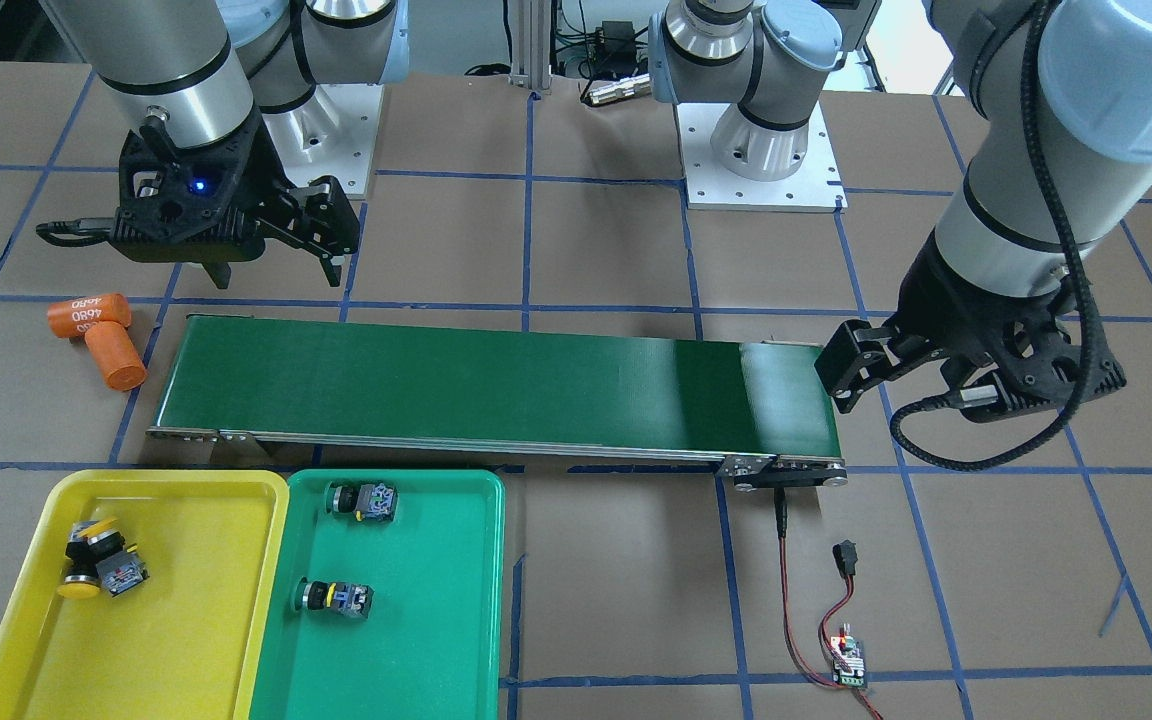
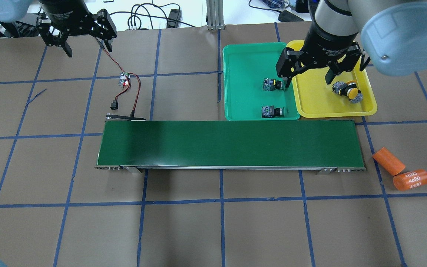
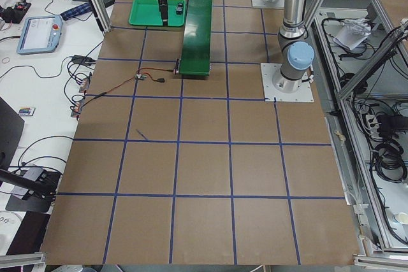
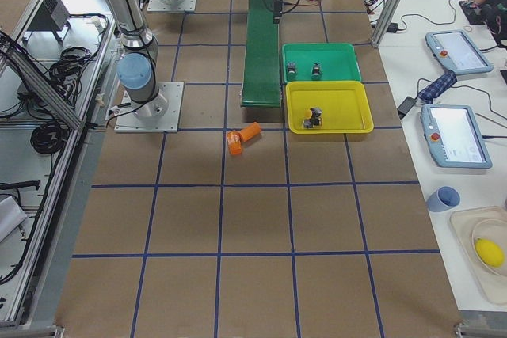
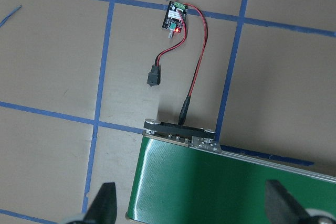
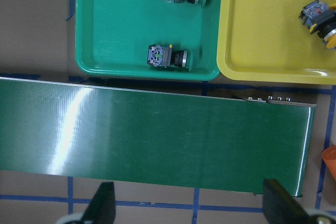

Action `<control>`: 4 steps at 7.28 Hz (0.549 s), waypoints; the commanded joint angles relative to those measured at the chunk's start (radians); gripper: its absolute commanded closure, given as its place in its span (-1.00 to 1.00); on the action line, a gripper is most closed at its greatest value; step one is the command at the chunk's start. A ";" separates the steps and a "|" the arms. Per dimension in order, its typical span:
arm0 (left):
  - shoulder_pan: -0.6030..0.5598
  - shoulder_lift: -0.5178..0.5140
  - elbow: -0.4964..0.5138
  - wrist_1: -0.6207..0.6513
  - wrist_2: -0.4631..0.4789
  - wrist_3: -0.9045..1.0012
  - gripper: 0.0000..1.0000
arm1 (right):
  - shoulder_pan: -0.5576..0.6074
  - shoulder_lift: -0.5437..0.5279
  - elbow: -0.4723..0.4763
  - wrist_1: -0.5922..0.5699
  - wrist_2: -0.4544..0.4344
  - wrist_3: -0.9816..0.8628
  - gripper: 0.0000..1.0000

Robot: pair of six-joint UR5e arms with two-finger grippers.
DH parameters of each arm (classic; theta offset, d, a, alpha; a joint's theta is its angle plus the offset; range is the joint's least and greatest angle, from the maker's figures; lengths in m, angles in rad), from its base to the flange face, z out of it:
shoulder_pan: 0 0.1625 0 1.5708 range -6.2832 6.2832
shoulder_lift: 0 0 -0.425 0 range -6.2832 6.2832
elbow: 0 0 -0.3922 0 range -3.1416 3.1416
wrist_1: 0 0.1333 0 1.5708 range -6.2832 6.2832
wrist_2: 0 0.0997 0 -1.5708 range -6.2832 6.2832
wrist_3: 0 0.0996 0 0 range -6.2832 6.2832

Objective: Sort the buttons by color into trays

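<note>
Right tool (image 2: 307, 76) hangs high near the trays' end of the belt (image 2: 228, 142), spread wide, nothing in it; left tool (image 2: 86, 44) is just as open and empty above the other end. Looks sorted to me, hence the idle arms: both green buttons (image 2: 272, 84) lie in the green tray (image 2: 247, 59); the yellow buttons (image 2: 347, 90) touch each other in the yellow tray (image 2: 321, 104). Front view shows both yellow caps; the right wrist cam cuts that pair off at its edge.

The yellow tray (image 1: 206, 600) and green tray (image 1: 426, 640) are showing smooth, glossy plastic. The conveyor belt (image 1: 456, 380) is catching light on a fine-textured, semi-matt surface, edged by bare metal rails (image 1: 436, 444). Matt brown paper is covering the bench (image 1: 616, 590).
</note>
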 commanded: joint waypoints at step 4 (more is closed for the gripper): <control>0.002 0.000 0.007 -0.004 0.034 0.006 -1.00 | 0.000 0.004 0.009 0.002 0.005 0.031 -1.00</control>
